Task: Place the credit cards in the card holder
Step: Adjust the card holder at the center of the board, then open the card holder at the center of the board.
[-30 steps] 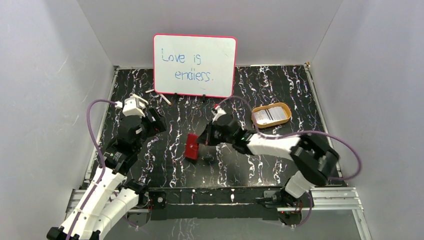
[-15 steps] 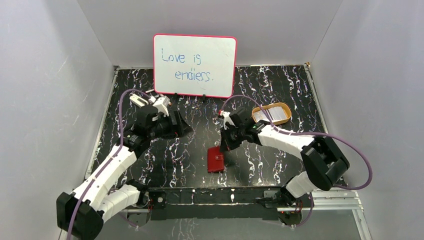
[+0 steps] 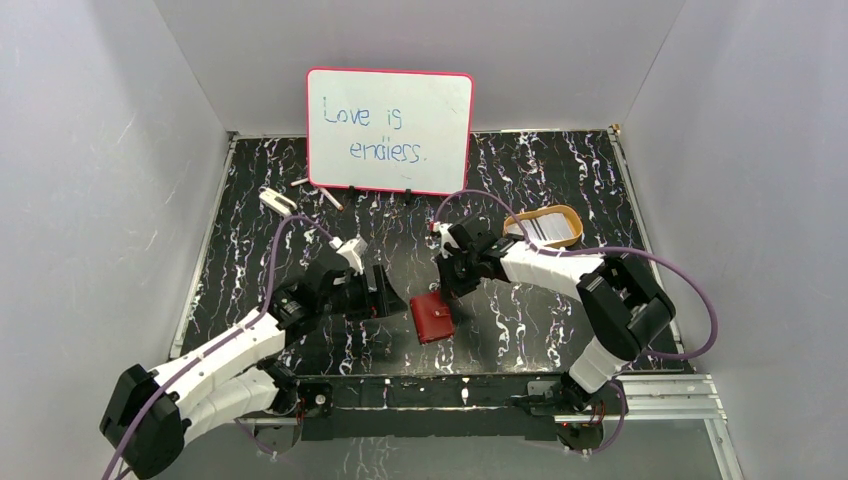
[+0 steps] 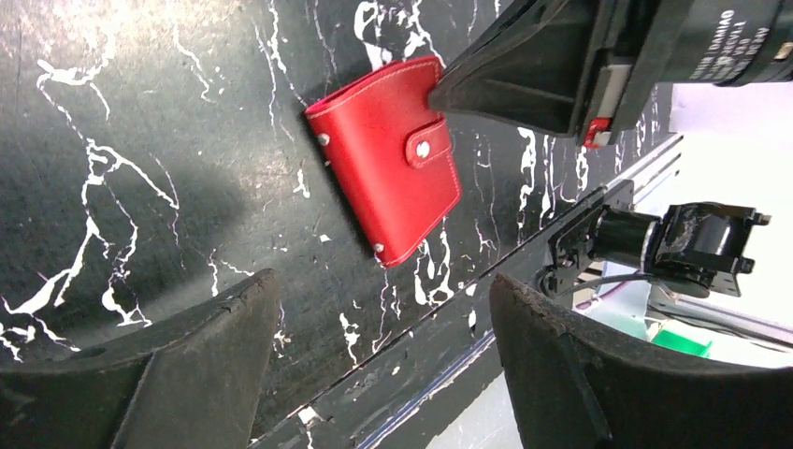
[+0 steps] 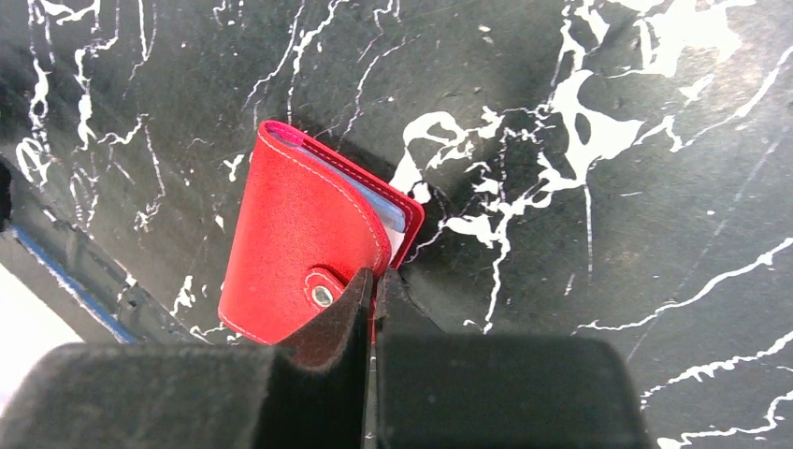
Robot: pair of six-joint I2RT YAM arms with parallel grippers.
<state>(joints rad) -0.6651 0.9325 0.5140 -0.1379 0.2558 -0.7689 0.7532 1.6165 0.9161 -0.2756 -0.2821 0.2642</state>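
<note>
left gripper (image 3: 388, 292) swung in beside card holder (image 5: 299, 253), spread wide | right gripper (image 5: 371, 281) pinching its edge

robot lab test cell: plain white panel walls (image 3: 100, 200) boxing in black marbled tabletop (image 3: 560, 170), aluminium extrusion rail (image 3: 680, 395) at near edge, white robot arms (image 3: 545, 268) bolted on.

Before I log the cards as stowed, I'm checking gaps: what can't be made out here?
- Wrist views: the card holder is folded; its cover hides the card count.
- Right wrist: the shut right gripper hides whether it pinches the holder's edge.
- Top view: the right arm covers part of the tray; contents too small.
</note>
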